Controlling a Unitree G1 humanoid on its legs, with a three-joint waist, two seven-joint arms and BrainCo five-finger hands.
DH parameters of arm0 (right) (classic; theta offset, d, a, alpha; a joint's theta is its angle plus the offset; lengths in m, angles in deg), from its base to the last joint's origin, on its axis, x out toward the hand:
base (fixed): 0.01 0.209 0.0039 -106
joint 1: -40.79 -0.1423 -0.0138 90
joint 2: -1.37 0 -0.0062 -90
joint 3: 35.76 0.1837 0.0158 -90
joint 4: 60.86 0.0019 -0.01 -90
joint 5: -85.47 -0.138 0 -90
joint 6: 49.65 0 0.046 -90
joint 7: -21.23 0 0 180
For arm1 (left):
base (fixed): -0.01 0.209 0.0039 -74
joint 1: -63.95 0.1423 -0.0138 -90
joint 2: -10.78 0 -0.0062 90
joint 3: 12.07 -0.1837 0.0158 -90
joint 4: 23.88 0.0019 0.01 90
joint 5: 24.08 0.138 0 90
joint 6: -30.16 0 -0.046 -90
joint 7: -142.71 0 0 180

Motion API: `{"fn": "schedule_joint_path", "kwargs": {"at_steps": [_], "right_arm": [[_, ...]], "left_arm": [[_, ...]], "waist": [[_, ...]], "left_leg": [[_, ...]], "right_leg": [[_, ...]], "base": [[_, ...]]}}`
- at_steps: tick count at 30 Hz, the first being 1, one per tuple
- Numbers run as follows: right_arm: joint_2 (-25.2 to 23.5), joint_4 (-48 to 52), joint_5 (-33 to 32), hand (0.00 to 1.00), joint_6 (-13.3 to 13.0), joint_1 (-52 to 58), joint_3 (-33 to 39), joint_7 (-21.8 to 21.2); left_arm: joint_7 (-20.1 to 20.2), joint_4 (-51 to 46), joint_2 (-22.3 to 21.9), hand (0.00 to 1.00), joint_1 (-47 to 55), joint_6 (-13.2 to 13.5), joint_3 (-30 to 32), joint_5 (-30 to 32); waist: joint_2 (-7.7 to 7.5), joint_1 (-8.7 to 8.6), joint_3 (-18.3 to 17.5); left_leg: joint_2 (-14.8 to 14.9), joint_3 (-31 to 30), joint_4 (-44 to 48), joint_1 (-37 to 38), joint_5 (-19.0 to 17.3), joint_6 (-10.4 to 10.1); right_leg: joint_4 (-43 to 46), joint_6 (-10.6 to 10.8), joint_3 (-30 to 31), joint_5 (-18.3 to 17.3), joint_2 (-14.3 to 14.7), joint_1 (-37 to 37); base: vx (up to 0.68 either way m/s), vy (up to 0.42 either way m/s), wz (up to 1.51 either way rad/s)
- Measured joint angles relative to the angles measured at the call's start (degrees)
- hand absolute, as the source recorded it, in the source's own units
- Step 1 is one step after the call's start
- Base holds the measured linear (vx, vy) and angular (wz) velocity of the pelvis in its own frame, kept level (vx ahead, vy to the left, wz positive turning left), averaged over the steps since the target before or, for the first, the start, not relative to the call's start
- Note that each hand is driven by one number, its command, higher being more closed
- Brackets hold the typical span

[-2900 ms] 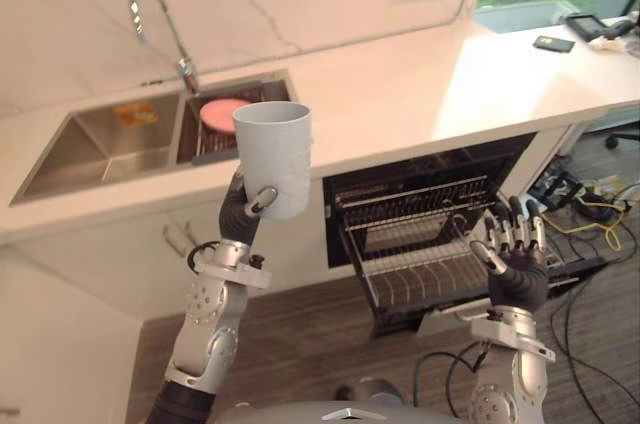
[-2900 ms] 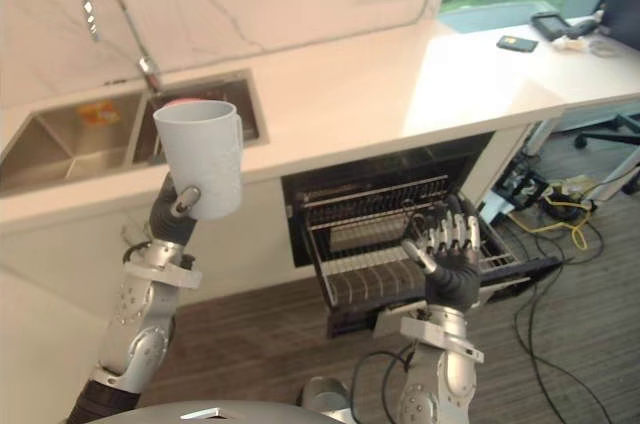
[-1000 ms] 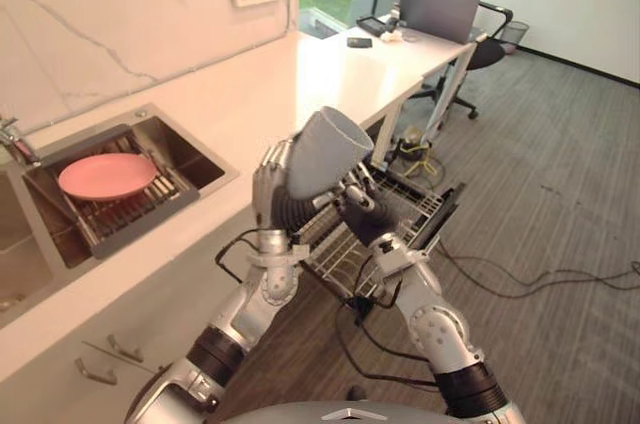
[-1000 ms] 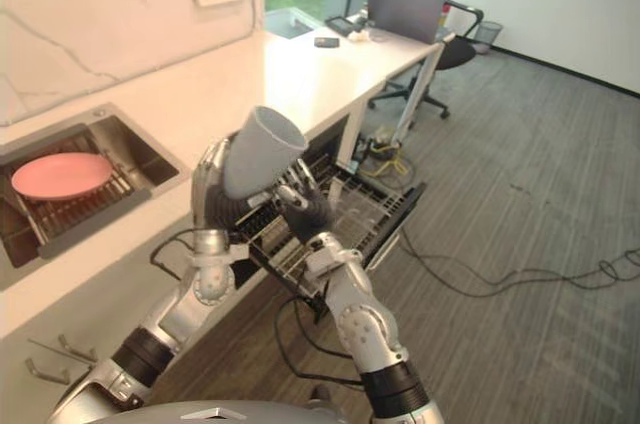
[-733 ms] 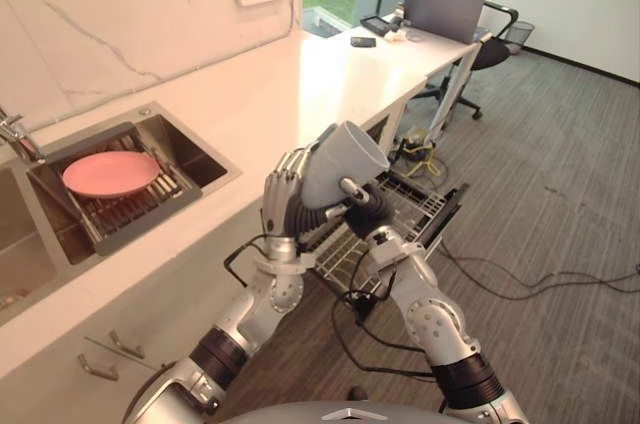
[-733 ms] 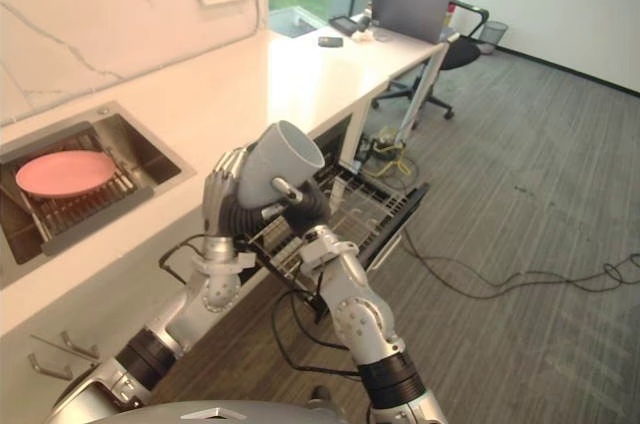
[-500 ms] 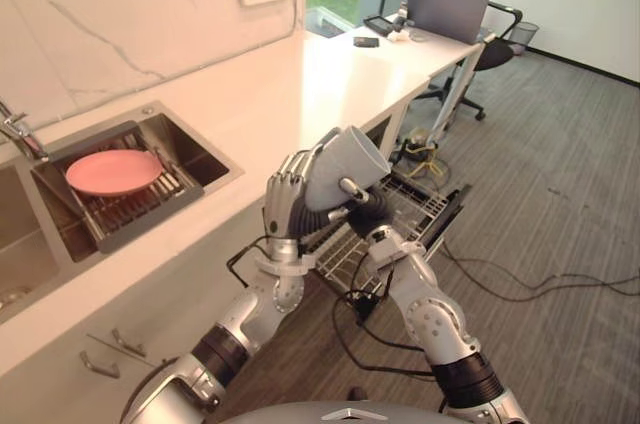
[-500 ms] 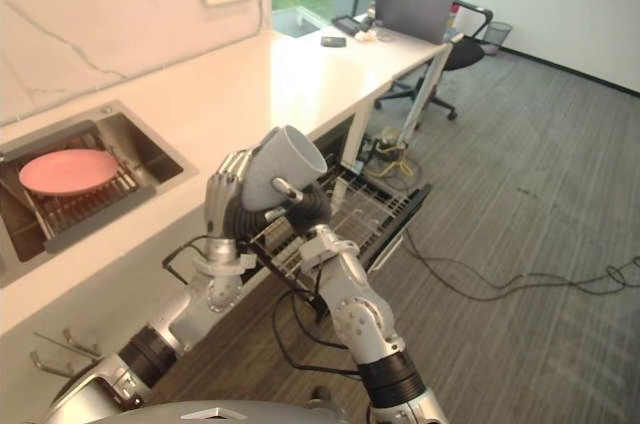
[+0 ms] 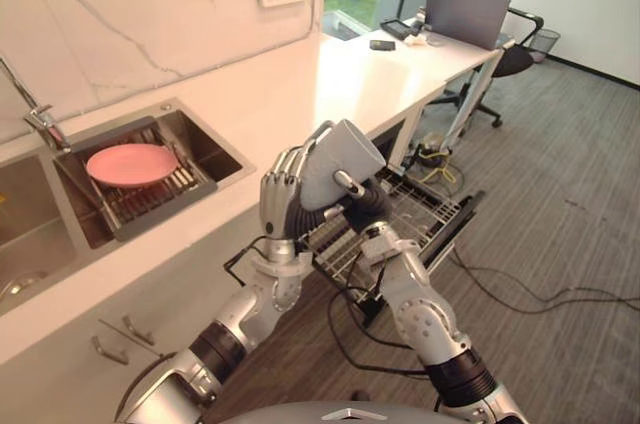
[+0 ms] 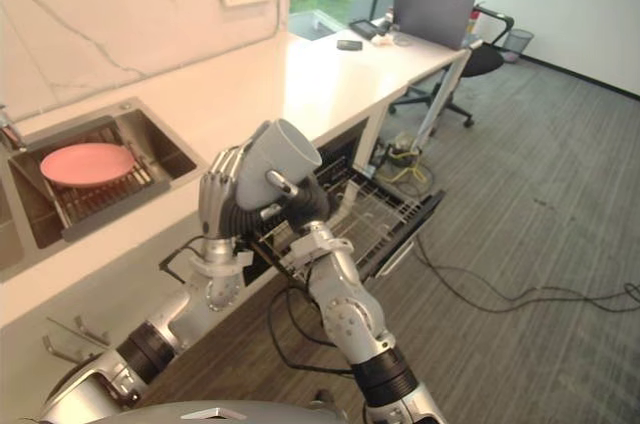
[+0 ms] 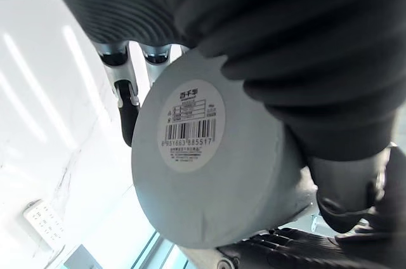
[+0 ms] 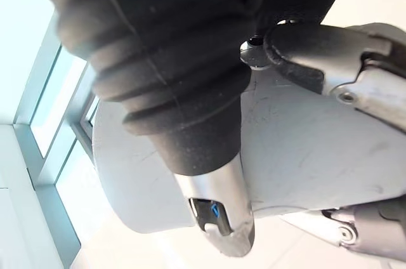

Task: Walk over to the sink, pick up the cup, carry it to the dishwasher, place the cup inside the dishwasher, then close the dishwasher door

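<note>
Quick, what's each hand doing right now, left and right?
Left hand: open, fingers straight against the cup.
Right hand: closed on the same cup, thumb pressed across its wall.

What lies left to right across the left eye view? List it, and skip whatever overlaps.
Chrome sink tap → round pink plate → pale grey cup → open grey laptop → dark waste bin

I can find one label: a round white sticker [image 11: 192, 126] on the flat base of the cup [image 11: 254, 180]. It carries a barcode with a row of digits beneath it and a few lines of small print above, too fine for me to read.
</note>
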Motion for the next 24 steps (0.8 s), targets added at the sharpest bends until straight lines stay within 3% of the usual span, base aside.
{"fn": "schedule_joint_path", "kwargs": {"at_steps": [1, 4, 9, 14, 20, 24], "right_arm": [[0.0, 0.0, 0.0, 1.00, -0.6, 0.0, -0.6, 0.0], [-0.1, 0.0, -2.0, 1.00, -2.2, -2.1, -0.9, 0.1], [-0.2, 0.0, -5.2, 1.00, -6.9, -4.3, -2.3, 0.1], [-0.2, 0.0, -6.2, 1.00, -9.0, -5.2, -2.6, 0.0], [-0.7, 0.0, -6.2, 1.00, -13.8, -7.4, -3.3, -0.3], [-5.2, 1.4, -6.8, 1.00, -21.1, -12.0, -1.0, -2.7]], "left_arm": [[-0.5, 0.0, 0.6, 0.00, 0.3, 0.3, -0.1, 0.0], [-2.0, -1.0, 3.0, 0.00, 2.4, 2.6, -1.0, 0.0], [-4.2, -2.3, 4.9, 0.00, 3.2, 3.0, -0.8, -0.2], [-4.4, -3.0, 5.6, 0.00, 4.2, 4.0, -0.8, -0.8], [-4.4, -5.4, 5.6, 0.00, 4.3, 4.7, -0.7, -2.4], [-1.3, -2.8, 5.4, 0.00, 6.6, 3.2, -0.6, -3.0]], "waist": [[0.00, 0.00, 0.0], [0.03, -0.02, 0.0], [0.05, 0.98, 0.0], [0.08, 1.19, -0.1], [0.35, 1.30, -0.2], [1.23, 0.93, -0.7]], "left_leg": [[0.0, -0.2, 0.0, 0.0, 0.0, 0.0], [0.0, -0.7, 0.0, -0.1, 0.1, -0.1], [-0.1, -1.2, -0.5, 0.0, 0.6, 0.0], [-0.1, -1.8, -1.1, 0.0, 1.2, 0.0], [-0.1, -2.3, -1.1, -0.1, 1.4, 0.0], [-0.1, -2.3, -1.2, -0.1, 1.5, 0.0]], "right_leg": [[0.0, 0.0, -0.2, 0.0, 0.0, 0.1], [0.0, 0.0, -0.6, 0.0, 0.0, 0.4], [0.0, 0.0, -1.0, 0.0, 0.0, 0.5], [0.0, 0.0, -1.7, 0.0, 0.0, 0.7], [0.0, 0.0, -2.1, 0.0, 0.0, 0.9], [0.0, 0.0, -2.1, 0.0, 0.0, 0.9]], "base": [[-0.01, -0.003, 0.09], [-0.01, 0.001, 0.07], [-0.01, 0.003, 0.05], [-0.01, 0.001, 0.07], [-0.01, 0.000, 0.03], [0.00, 0.000, 0.00]]}}
